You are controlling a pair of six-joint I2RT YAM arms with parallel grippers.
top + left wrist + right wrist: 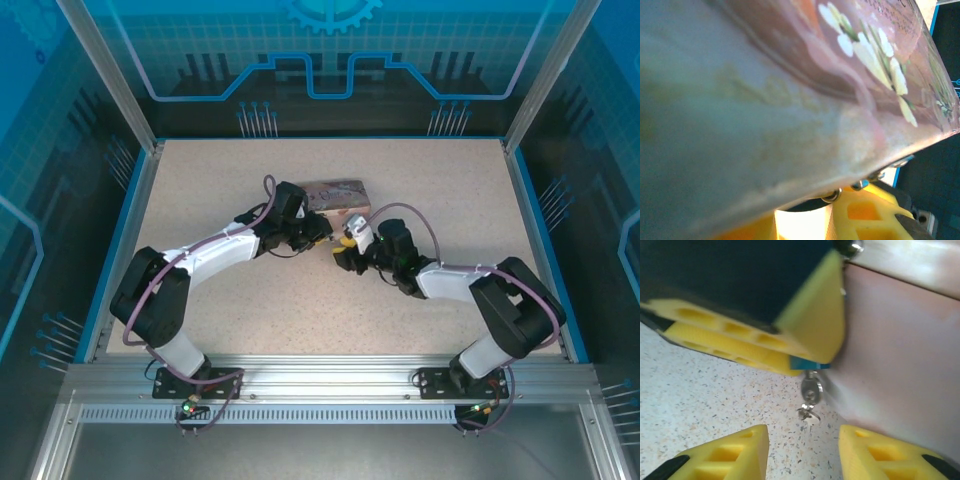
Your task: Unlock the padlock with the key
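Though spread wide at bottom of right wrist frame, holding nothing: right gripper (802, 440), released, yellow fingers (725, 457) flanking bare speckled table (700, 400). Just above that gap, clear of both fingers: key (811, 390), dangling from underside of padlock (809, 365). Padlock at frame centre, only a blue sliver visible, clenched by left gripper (812, 356) reaching in from upper left. Hard against pink tin (900, 365) filling right side. From above: both grippers tip to tip at table centre, just below tin. Left wrist frame: tin's flowered face close across upper frame, yellow finger at bottom right.
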